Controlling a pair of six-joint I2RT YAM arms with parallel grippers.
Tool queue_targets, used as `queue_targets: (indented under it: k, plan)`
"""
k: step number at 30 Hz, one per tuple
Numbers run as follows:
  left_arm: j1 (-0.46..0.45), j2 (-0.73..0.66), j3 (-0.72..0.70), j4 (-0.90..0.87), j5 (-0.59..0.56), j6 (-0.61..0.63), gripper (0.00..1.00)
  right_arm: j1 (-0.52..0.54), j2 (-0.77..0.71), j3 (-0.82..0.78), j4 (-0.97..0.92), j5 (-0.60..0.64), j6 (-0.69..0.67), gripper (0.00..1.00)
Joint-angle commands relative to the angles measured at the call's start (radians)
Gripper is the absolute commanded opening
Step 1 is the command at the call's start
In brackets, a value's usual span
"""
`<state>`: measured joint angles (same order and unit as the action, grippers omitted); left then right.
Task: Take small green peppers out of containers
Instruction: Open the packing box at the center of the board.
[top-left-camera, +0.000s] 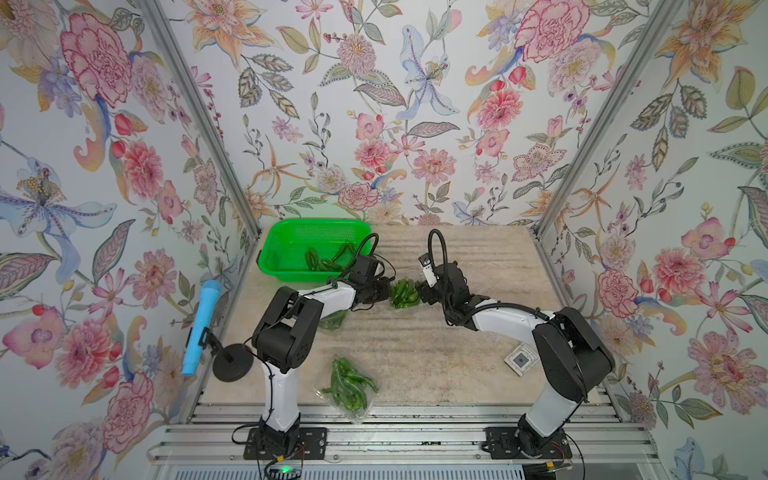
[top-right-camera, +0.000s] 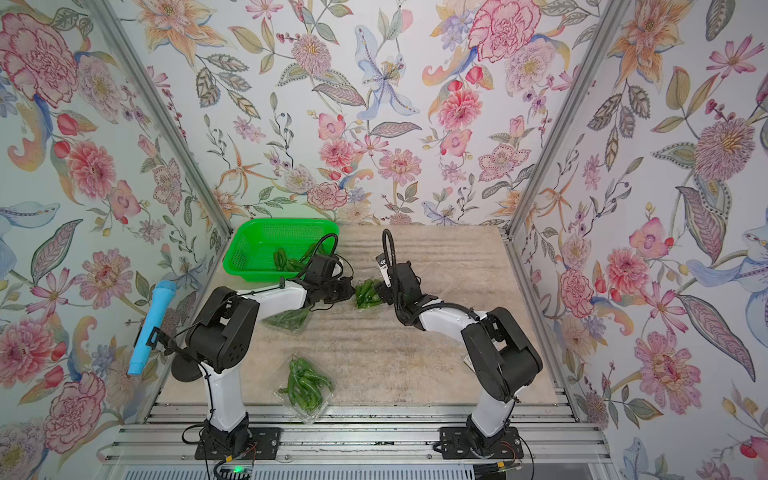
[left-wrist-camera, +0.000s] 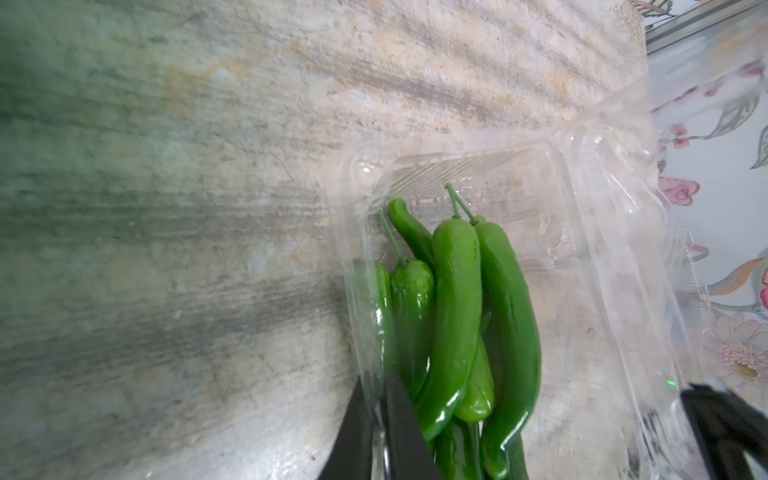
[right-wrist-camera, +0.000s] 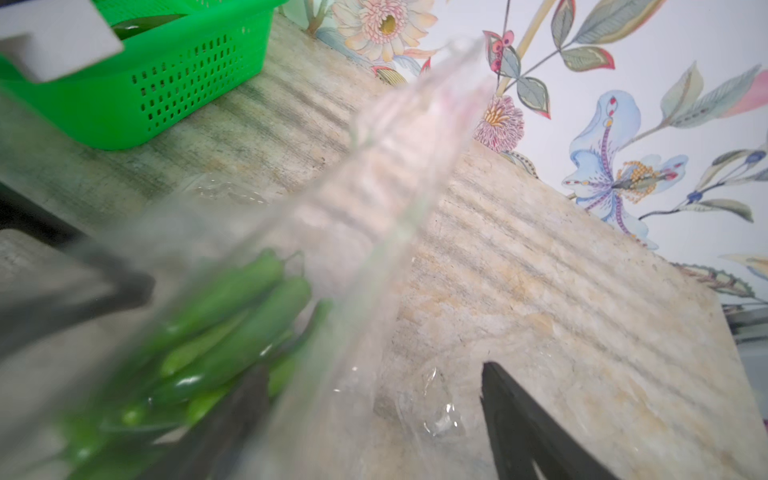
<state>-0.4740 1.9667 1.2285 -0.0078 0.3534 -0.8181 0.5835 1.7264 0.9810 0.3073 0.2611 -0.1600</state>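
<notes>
In both top views a clear container of small green peppers (top-left-camera: 404, 294) (top-right-camera: 366, 294) lies mid-table between my two grippers. My left gripper (top-left-camera: 385, 287) (left-wrist-camera: 380, 419) is shut on this container's thin clear wall (left-wrist-camera: 582, 216). The glossy peppers (left-wrist-camera: 455, 316) lie just beside its inner finger (left-wrist-camera: 407, 432). My right gripper (top-left-camera: 422, 291) (right-wrist-camera: 374, 395) is open, and the raised clear lid (right-wrist-camera: 399, 166) stands between its fingers. One finger (right-wrist-camera: 523, 424) shows plainly; the other is blurred behind the plastic, next to the peppers (right-wrist-camera: 232, 332). Another container (top-left-camera: 332, 320) lies under my left arm, and a third (top-left-camera: 349, 384) sits near the front edge.
A bright green perforated basket (top-left-camera: 274, 232) (right-wrist-camera: 137, 95) stands at the back left with a few loose peppers (top-left-camera: 322, 259) in it. A blue microphone (top-left-camera: 202, 328) on a black stand is at the left wall. A small white square piece (top-left-camera: 520, 359) lies on the table's right.
</notes>
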Motion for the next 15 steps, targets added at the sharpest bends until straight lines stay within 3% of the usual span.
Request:
queue_targets:
  k: [1, 9, 15]
  plan:
    - [0.02, -0.063, -0.025, -0.02, -0.033, 0.027, 0.13, -0.038, -0.003, 0.005, -0.015, -0.069, 0.142, 0.83]
    - [0.053, -0.072, -0.016, -0.032, -0.037, 0.042, 0.16, -0.136, 0.018, 0.037, -0.097, -0.34, 0.325, 0.86]
    - [0.055, -0.058, -0.01, -0.044, -0.053, 0.051, 0.37, -0.147, -0.074, -0.063, -0.031, -0.403, 0.404, 0.88]
